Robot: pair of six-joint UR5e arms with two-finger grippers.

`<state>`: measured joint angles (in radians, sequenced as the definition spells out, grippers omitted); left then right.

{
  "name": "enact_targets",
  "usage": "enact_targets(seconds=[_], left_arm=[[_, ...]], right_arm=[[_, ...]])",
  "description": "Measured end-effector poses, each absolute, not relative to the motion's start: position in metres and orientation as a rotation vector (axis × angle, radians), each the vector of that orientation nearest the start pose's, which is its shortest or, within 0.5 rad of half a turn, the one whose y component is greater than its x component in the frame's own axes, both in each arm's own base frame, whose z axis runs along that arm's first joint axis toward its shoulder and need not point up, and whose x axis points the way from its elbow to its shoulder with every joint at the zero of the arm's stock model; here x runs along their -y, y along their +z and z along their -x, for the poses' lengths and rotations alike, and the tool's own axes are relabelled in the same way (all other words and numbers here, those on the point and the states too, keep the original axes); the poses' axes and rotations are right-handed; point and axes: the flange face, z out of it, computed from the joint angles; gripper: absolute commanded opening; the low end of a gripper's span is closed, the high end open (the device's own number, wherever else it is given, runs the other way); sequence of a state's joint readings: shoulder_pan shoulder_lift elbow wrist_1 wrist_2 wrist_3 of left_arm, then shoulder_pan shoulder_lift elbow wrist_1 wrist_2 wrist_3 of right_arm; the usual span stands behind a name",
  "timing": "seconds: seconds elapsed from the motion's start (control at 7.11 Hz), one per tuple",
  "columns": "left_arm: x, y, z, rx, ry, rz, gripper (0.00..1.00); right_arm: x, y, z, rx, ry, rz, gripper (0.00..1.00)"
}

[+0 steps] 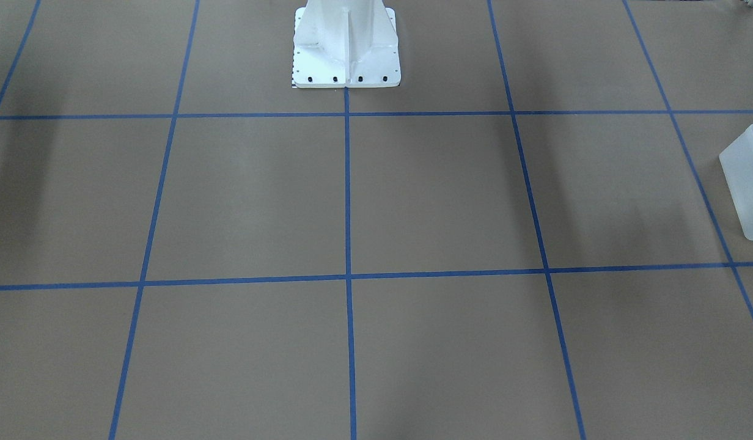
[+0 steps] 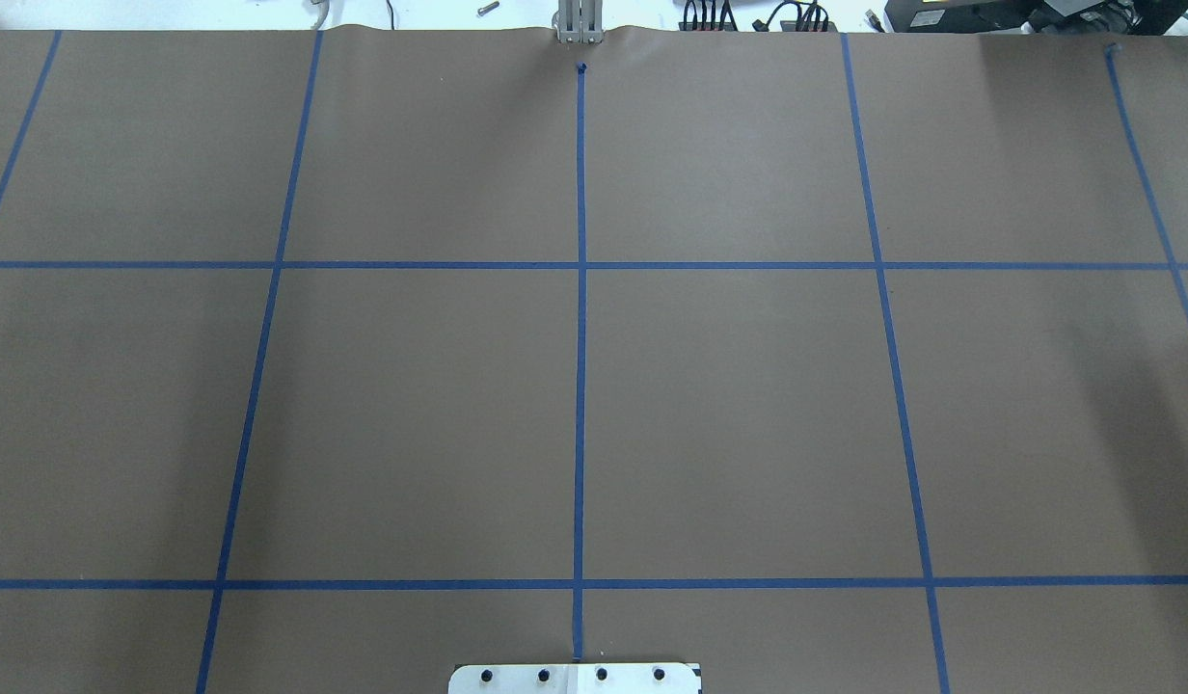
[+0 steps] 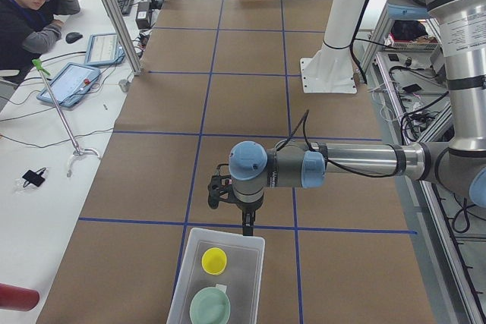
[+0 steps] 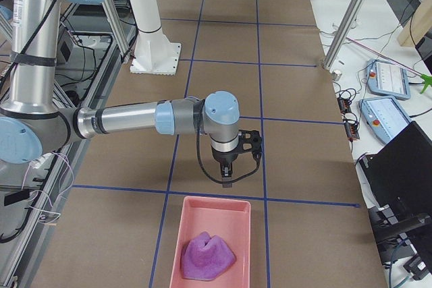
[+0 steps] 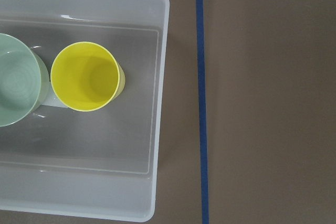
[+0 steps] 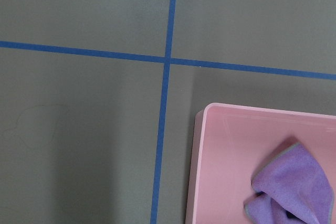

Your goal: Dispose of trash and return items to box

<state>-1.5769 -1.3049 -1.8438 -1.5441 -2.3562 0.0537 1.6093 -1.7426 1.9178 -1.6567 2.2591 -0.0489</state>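
Observation:
The frosted white box (image 3: 228,242) stands at the table's near end in the exterior left view. The yellow cup (image 3: 214,260) and the pale green bowl (image 3: 210,306) stand upright inside it, side by side. My left gripper (image 3: 247,231) points down just beyond the box's far rim; I cannot tell if it is open or shut. The left wrist view looks down on the cup (image 5: 86,76), the bowl (image 5: 16,87) and the box rim (image 5: 160,103). My right gripper (image 4: 227,181) hangs just beyond a pink tray (image 4: 216,214); I cannot tell its state.
The pink tray holds a crumpled purple cloth (image 4: 206,255), also seen in the right wrist view (image 6: 294,182). The robot's white pedestal (image 1: 346,49) stands at the table's side edge. A box corner (image 1: 746,183) shows at the front view's right edge. An operator (image 3: 30,5) sits beside the table.

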Motion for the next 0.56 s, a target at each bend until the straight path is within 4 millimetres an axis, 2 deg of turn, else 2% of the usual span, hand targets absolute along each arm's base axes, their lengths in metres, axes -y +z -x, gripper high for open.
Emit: enact_targets(seconds=[0.56], left_arm=[[0.3780,0.6424,0.0653,-0.786,0.037,-0.005,0.98]], right_arm=[[0.4172,0.5752,-0.0826,0.684,-0.053,-0.123,1.00]])
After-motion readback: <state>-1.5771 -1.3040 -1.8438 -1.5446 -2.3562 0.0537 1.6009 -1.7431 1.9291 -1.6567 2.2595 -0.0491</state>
